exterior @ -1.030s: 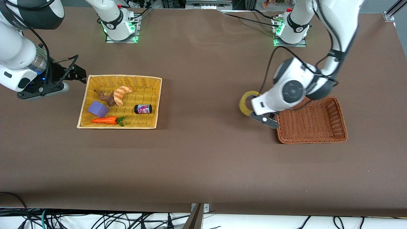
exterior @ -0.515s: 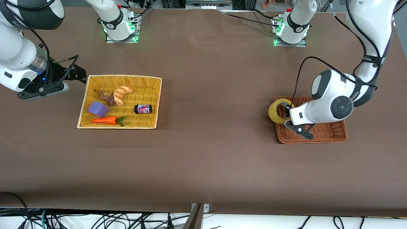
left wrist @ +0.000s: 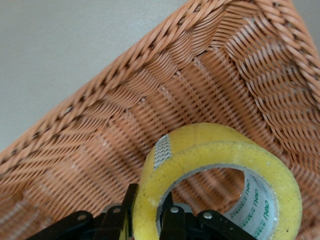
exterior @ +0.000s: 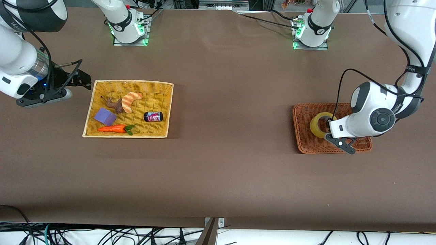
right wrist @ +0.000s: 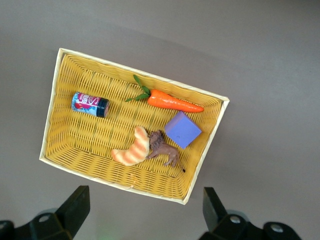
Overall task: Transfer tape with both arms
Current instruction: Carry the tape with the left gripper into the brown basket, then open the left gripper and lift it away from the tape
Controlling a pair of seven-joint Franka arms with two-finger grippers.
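Front view: brown worktop carrying two baskets. Item one, yellow basket at centre-left of the frame, holding a croissant toy, a brown animal figure, a purple block, a carrot and a small can. Item two, brown wicker basket at centre-right of the frame. Item three, the tape, a yellowish roll, in the air over the brown wicker basket's interior, clamped by the left tool; the left wrist view shows its fingers pinching the wall of the roll, one inside the hole and one outside, with the basket weave close below. Item four, the right tool, at upper left of the frame over bare worktop just beside the yellow basket, jaws spread wide and holding nothing; this arm waits. Step in hand, as judged: the final placement, the roll being carried by the left arm over its destination. The next move probably calls for lowering the roll to the basket floor, parting the fingers, then lifting clear without dragging the roll along.
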